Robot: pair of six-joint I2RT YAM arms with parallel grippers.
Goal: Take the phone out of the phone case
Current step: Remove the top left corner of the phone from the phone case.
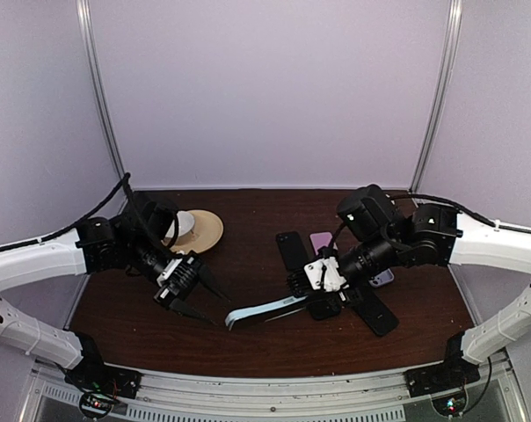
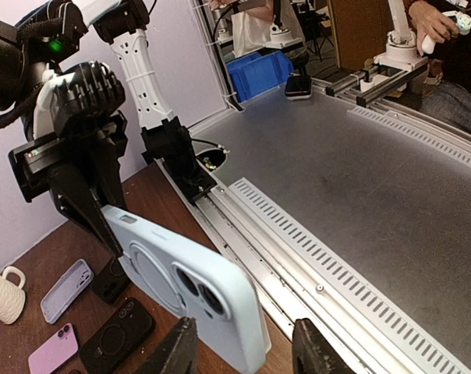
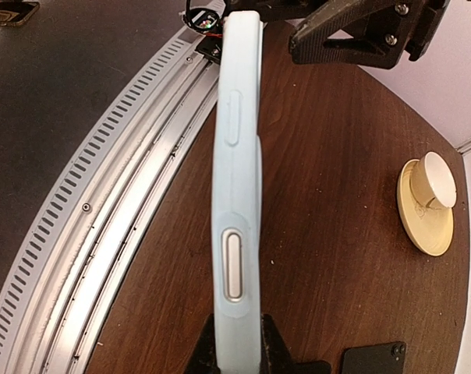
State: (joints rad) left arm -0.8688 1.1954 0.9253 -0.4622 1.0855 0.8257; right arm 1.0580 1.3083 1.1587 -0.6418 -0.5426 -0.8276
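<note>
The phone case (image 1: 261,310) is light blue and hangs on edge well above the table's front middle. The phone sits inside it, and its camera lenses (image 2: 195,290) show through the case's cutout. My right gripper (image 1: 306,299) is shut on the case's right end, and the right wrist view shows the case (image 3: 237,195) edge-on between the right gripper's (image 3: 235,347) fingers. My left gripper (image 2: 247,351) is open, its fingertips standing either side of the case's (image 2: 154,269) free corner. A gap shows at the right fingertip (image 2: 320,347).
A beige saucer (image 1: 214,230) with a white cup (image 1: 185,225) stands at the back left. Black cases (image 1: 292,249), a pink phone (image 1: 321,240) and another black case (image 1: 375,312) lie around the right arm. A slotted metal rail (image 1: 292,387) runs along the table's front edge.
</note>
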